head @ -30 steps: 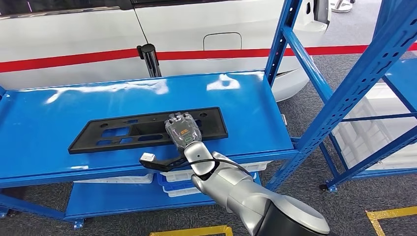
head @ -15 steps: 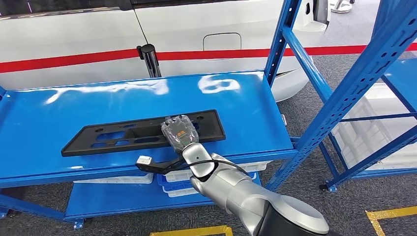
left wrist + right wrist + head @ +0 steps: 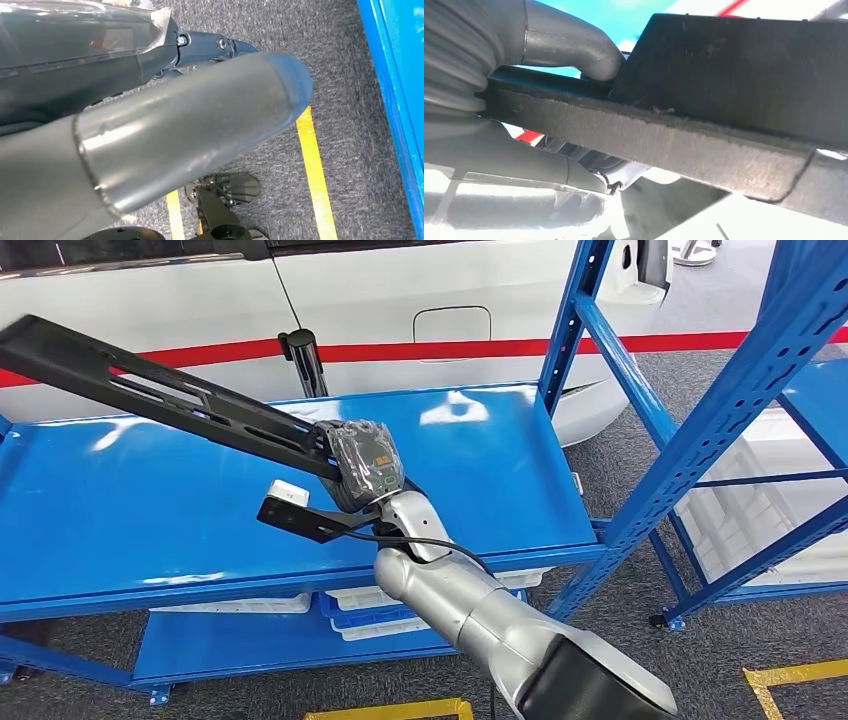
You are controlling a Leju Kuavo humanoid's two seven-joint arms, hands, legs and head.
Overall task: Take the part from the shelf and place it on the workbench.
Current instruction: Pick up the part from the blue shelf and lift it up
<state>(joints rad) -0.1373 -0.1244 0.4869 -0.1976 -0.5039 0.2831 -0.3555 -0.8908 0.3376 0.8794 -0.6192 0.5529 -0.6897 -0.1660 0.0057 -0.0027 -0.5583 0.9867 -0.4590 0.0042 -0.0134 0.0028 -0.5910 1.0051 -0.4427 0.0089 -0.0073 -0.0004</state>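
The part (image 3: 150, 390) is a long black plastic plate with several cut-outs. My right hand (image 3: 362, 465) grips it at its near end and holds it in the air above the blue shelf top (image 3: 480, 470). Its far end slants up toward the upper left. In the right wrist view the thumb (image 3: 569, 50) presses on the part's dark face (image 3: 734, 75), with the thick edge running across the picture. My left hand (image 3: 150, 125) hangs over grey carpet, thumb stretched out, holding nothing.
A white car with a red barrier belt in front of it stands right behind the shelf. Blue uprights (image 3: 570, 330) and a second blue rack (image 3: 740, 410) rise on the right. White bins (image 3: 360, 600) sit on the lower shelf. A black post (image 3: 305, 360) stands at the back edge.
The part lay flat on the shelf top under my right hand and slid a little left. Now it is lifted off the shelf, its far end swung up to the left.
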